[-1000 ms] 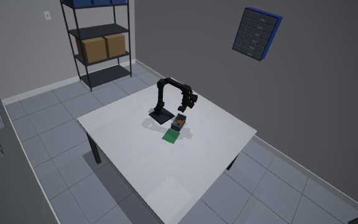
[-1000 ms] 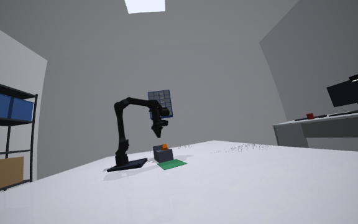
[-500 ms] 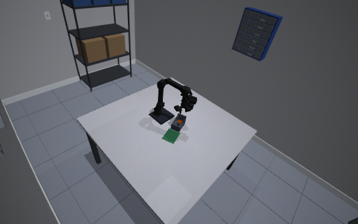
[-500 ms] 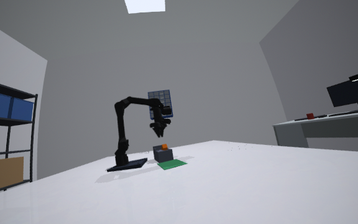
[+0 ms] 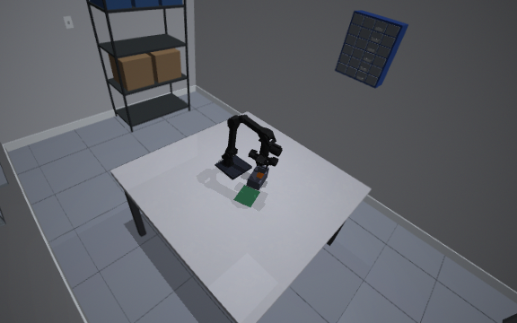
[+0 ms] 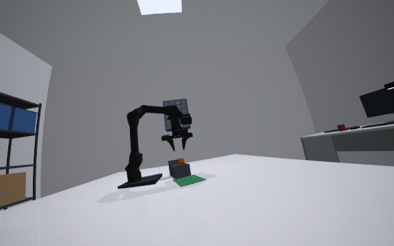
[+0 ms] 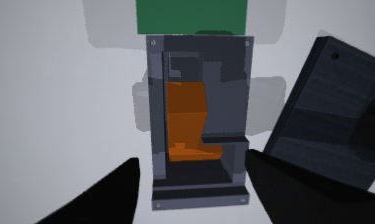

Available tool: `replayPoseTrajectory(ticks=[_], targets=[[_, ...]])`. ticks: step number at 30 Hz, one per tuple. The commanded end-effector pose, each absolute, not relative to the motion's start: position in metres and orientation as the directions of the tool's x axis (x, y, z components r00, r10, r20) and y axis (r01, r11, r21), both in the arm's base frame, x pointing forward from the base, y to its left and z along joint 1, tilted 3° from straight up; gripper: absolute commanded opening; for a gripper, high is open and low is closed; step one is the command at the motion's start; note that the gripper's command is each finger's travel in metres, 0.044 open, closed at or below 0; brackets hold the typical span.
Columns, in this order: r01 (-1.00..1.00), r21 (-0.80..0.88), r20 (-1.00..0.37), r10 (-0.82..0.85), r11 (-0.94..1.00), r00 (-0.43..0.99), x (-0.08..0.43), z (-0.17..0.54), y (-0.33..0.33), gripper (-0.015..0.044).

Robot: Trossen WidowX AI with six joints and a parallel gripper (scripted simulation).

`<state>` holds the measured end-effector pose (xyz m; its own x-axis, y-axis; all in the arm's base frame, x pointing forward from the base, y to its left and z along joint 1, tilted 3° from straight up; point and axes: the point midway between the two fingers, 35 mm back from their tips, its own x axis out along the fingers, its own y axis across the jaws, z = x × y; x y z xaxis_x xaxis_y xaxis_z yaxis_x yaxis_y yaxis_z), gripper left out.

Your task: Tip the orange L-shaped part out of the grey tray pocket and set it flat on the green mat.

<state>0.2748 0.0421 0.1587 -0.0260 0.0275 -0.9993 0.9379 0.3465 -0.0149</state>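
The orange part [image 5: 260, 175] [image 6: 181, 161] [image 7: 186, 132] is tipped in the pocket of the grey tray [image 5: 254, 184] [image 6: 180, 171] [image 7: 228, 100]. Its end nearer the mat stands raised above the tray's top, with its end face showing in the wrist view. Its L-shaped end sits low in the pocket, away from the mat. My gripper [image 6: 179, 149] [image 7: 193, 161] is open and empty, pointing down above the tray, with clear air between the fingertips and the part. The green mat [image 5: 247, 196] [image 6: 189, 180] [image 7: 191, 17] lies flat beside the tray's end.
The arm's dark base plate [image 5: 233, 167] [image 6: 146, 181] [image 7: 333, 100] lies on the table close to the tray, at the right in the wrist view. The white table [image 5: 294, 197] [image 6: 252, 198] carries the tray, mat and arm. Shelves and a desk stand away from the table.
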Motion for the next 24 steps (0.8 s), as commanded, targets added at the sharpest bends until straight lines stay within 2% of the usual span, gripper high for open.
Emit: replayPoseTrajectory(ticks=[1, 24], targets=[[0.948, -0.022, -0.999, 0.024, 0.317, -0.031, 0.275, 0.151, 0.041, 0.028], [0.948, -0.022, -0.999, 0.024, 0.317, -0.031, 0.275, 0.105, 0.042, 0.028]])
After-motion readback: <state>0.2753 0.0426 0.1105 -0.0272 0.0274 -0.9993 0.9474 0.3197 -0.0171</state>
